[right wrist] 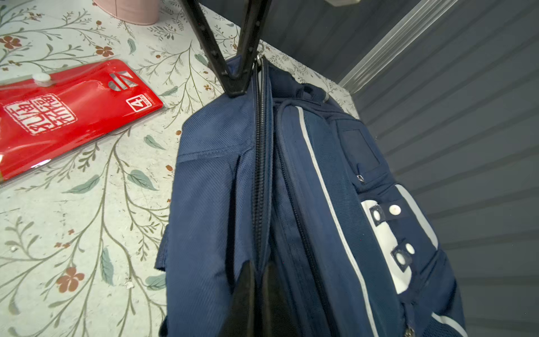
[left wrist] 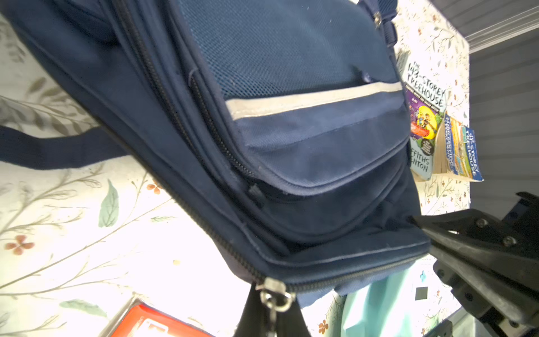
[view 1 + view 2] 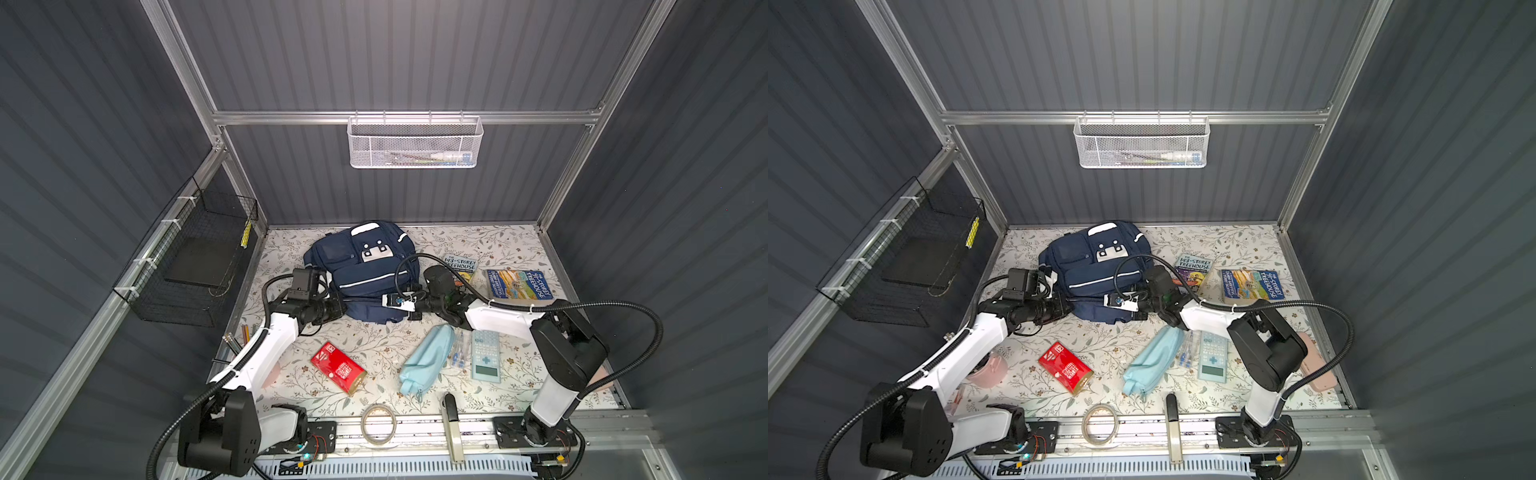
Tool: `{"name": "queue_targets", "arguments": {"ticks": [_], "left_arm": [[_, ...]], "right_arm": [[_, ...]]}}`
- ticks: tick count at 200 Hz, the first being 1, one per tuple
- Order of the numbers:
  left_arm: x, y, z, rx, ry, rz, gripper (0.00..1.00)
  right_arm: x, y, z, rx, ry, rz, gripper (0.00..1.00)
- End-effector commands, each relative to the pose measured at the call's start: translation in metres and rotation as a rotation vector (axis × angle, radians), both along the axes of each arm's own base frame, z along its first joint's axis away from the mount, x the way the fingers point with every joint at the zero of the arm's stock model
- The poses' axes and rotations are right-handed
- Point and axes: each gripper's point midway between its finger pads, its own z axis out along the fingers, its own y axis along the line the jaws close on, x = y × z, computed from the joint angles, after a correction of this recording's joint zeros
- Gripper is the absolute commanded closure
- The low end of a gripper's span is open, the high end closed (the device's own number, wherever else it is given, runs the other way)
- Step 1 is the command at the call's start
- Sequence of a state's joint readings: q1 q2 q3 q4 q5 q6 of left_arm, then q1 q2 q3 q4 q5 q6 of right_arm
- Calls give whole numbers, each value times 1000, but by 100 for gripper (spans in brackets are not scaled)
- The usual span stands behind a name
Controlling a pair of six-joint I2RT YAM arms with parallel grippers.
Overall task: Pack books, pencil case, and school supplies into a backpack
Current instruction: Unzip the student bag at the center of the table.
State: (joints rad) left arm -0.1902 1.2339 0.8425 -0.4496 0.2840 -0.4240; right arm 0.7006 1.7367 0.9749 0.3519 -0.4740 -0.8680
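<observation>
Legibly, the grey-blue book (image 3: 460, 265) reads "143-Storey Treehouse" and the blue-and-yellow book (image 3: 519, 284) "91-Storey Treehouse". The left gripper (image 1: 233, 87) and right gripper (image 1: 256, 289) are both pinched closed on the navy backpack (image 3: 365, 270), which lies at the back of the floral table (image 3: 374, 345) with its zip shut between them.

Grey-blue bk (image 3: 460, 265) reads "143-STOREY TREEHOUSE", blue/yellow bk (image 3: 519, 284) "91-STOREY TREEHOUSE", red pack (image 1: 73, 116) w/ boxed "4".
</observation>
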Motion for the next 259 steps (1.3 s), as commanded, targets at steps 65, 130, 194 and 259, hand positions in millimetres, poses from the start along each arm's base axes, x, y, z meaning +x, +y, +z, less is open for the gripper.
{"name": "queue_targets", "arguments": {"ticks": [65,130,194,259], "left_arm": [[14,10,6,15,-75,65,100],[0,-12,14,-9,-83,5,100],[-5,-6,7,24,-83,23,100],[46,64,-5,155,-79,251,100]], "right_arm": [[-9,-5,17,-40,-20,-123,45],[-21,75,21,23,139,-131,26],[0,76,-8,-97,257,-171,85],[-62,47,-14,-166,115,119,100]]}}
